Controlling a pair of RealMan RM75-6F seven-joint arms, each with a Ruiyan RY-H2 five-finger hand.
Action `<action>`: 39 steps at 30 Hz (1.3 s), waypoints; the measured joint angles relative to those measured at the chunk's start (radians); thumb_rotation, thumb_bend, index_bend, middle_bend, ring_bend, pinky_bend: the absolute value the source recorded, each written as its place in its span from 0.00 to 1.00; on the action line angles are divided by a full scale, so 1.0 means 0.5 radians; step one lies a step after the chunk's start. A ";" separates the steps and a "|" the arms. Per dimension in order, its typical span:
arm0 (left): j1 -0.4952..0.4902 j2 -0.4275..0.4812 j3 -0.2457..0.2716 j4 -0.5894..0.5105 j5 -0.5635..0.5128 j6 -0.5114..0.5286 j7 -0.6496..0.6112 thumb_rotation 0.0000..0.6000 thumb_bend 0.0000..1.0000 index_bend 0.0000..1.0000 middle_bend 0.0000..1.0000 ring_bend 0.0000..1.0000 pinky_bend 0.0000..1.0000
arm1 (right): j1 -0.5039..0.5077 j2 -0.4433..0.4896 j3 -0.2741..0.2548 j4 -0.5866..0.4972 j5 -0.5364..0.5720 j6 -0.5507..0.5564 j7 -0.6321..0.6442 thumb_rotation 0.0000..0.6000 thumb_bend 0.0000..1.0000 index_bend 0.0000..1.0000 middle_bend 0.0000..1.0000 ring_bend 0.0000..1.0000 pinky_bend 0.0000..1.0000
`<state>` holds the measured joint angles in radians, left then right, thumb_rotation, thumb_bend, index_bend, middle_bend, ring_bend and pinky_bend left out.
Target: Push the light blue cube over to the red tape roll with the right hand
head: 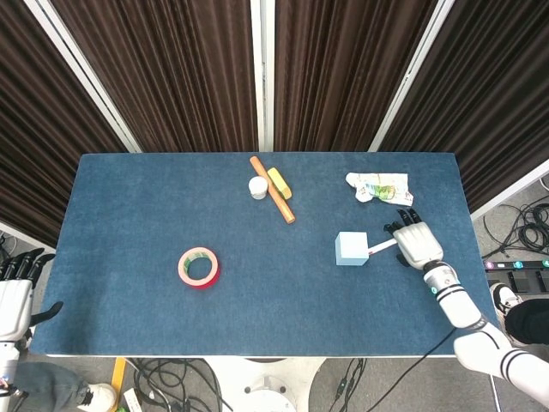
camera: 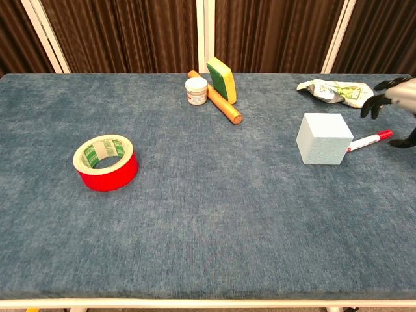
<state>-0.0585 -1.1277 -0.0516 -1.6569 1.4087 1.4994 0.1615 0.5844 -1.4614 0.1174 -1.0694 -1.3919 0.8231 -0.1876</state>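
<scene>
The light blue cube (head: pixel 351 248) (camera: pixel 324 139) stands on the blue table at the right. A red tape roll (head: pixel 198 267) (camera: pixel 105 162) lies flat well to the cube's left. My right hand (head: pixel 415 241) (camera: pixel 394 96) hovers just right of the cube, fingers spread, holding nothing and clear of the cube. A red-capped marker (head: pixel 383 247) (camera: pixel 369 140) lies between hand and cube, its tip against the cube's right side. My left hand (head: pixel 15 296) hangs off the table's left edge, fingers apart and empty.
At the back middle lie an orange rod (head: pixel 272 201) (camera: pixel 223 106), a white jar (head: pixel 258 187) (camera: pixel 196 90) and a yellow-green sponge (head: pixel 280 182) (camera: pixel 221 79). A crumpled wrapper (head: pixel 377 187) (camera: pixel 330 91) lies behind the cube. Cables trail on the floor.
</scene>
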 measured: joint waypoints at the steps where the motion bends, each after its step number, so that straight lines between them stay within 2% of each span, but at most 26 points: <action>1: 0.001 0.000 0.000 0.000 -0.003 -0.001 -0.001 1.00 0.20 0.26 0.25 0.16 0.17 | 0.008 -0.033 -0.007 0.042 0.003 -0.004 -0.001 1.00 0.19 0.30 0.31 0.01 0.06; 19: 0.002 -0.012 -0.004 0.035 -0.015 -0.025 -0.031 1.00 0.20 0.26 0.25 0.16 0.17 | 0.065 -0.387 -0.041 0.576 0.009 0.025 0.186 1.00 0.19 0.41 0.39 0.06 0.08; 31: 0.002 -0.022 -0.002 0.055 -0.024 -0.040 -0.042 1.00 0.19 0.26 0.25 0.16 0.17 | 0.106 -0.468 -0.059 0.717 -0.001 -0.017 0.258 1.00 0.24 0.48 0.44 0.09 0.10; 39: 0.008 -0.026 -0.002 0.067 -0.025 -0.039 -0.054 1.00 0.19 0.26 0.25 0.16 0.17 | 0.115 -0.478 -0.069 0.731 -0.008 -0.018 0.268 1.00 0.34 0.51 0.47 0.11 0.11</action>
<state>-0.0546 -1.1405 -0.0524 -1.6232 1.3962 1.4798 0.1345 0.6417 -1.7006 0.0829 -0.7039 -1.3960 0.8141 -0.0537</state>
